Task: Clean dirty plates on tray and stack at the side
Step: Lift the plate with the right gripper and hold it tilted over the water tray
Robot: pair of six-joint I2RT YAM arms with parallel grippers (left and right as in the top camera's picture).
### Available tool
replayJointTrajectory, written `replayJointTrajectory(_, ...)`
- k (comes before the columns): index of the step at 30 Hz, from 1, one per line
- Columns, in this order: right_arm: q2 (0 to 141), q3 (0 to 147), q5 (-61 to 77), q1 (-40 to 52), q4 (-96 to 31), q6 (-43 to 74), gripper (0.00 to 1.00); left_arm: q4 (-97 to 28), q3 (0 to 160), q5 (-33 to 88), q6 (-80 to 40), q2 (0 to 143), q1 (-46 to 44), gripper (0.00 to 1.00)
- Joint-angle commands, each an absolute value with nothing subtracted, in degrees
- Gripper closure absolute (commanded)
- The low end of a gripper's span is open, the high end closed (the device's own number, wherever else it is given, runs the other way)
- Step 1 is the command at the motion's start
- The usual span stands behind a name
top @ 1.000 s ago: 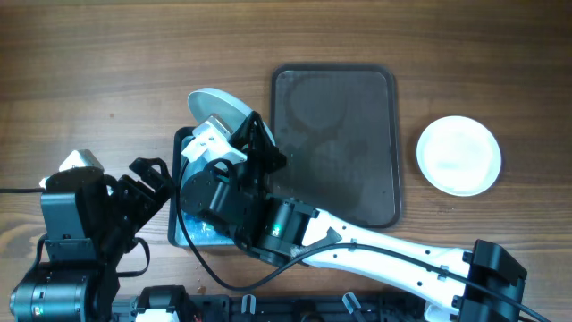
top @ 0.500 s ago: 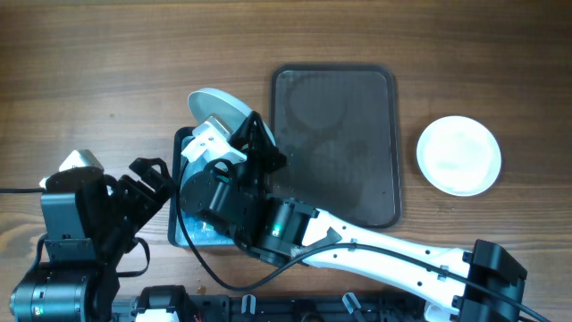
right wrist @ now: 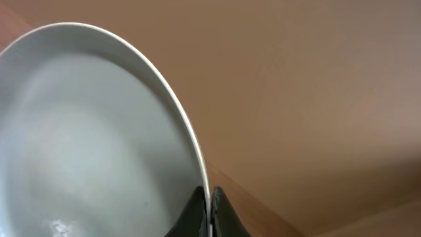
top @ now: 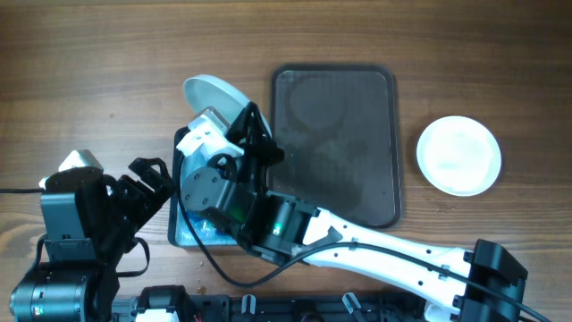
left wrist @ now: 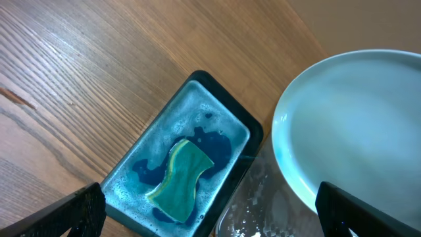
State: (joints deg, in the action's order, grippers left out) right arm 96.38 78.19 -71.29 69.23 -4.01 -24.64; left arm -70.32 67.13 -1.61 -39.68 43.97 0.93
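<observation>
Your left gripper (left wrist: 218, 216) hangs with its fingers spread wide and nothing between them at the table's left front, aimed toward the blue-lined basin (left wrist: 219, 90), where a green sponge (left wrist: 181, 179) lies in foamy blue water. Just past the basin's far end, your right gripper (right wrist: 209, 208) is clamped on the rim of a white plate (right wrist: 99, 131), its two dark fingertips pinching the edge from both sides. From overhead the right gripper (top: 241, 121) holds that plate (top: 213, 95) tilted on edge between the basin (top: 176, 148) and the upper left corner of the tray (top: 335, 143); you cannot tell whether its lower rim touches anything. The left wrist view shows the same plate (left wrist: 355, 131) with its face pale and glossy. The dark brown tray lies lengthwise at the table's middle. Well apart to its right, white plates (top: 458, 155) rest on the wood; how many are stacked there cannot be told.
</observation>
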Motion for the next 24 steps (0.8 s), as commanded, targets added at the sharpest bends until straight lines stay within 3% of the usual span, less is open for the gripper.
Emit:
replayJointTrajectory(1,96.40,79.05,-74.17,69.76,-1.50,-34.09,0.96,-70.17,67.94,-0.91,-39.03,43.88,1.41,0.00)
replayJointTrajectory(3,96.40,79.05,-75.57,69.34,0.97,-26.55,0.96,-70.17,67.94,-0.91,-39.03,43.88,1.41,0.00)
replayJointTrajectory(6,96.79,79.02,-71.29,70.76,-1.83,-34.02,0.96,-70.17,67.94,-0.93,-39.03,43.88,1.41,0.00)
replayJointTrajectory(9,97.30,79.02,-74.76,70.24,2.04,-29.58,0.96,-70.17,67.94,-0.91,-39.03,43.88,1.41,0.00)
replayJointTrajectory(12,97.43,79.00,-72.60,71.29,-1.17,-34.96,0.96,-70.17,67.94,-0.91,-39.03,43.88,1.41,0.00)
replayJointTrajectory(17,97.54,79.00,-77.10,70.39,-3.97,-15.64,0.96,-70.17,67.94,-0.91,-39.03,43.88,1.41,0.00)
replayJointTrajectory(19,97.51,79.02,-74.61,68.60,-10.37,-1.91,0.96,-70.17,67.94,-0.91,-39.03,43.88,1.41,0.00)
replayJointTrajectory(21,97.49,79.02,-61.80,65.82,-18.31,12.05,0.96,-70.17,67.94,-0.91,-39.03,43.88,1.41,0.00)
replayJointTrajectory(24,97.49,79.02,-43.16,61.45,-23.73,22.96,0.96,-70.17,67.94,-0.91,-39.03,43.88,1.41,0.00)
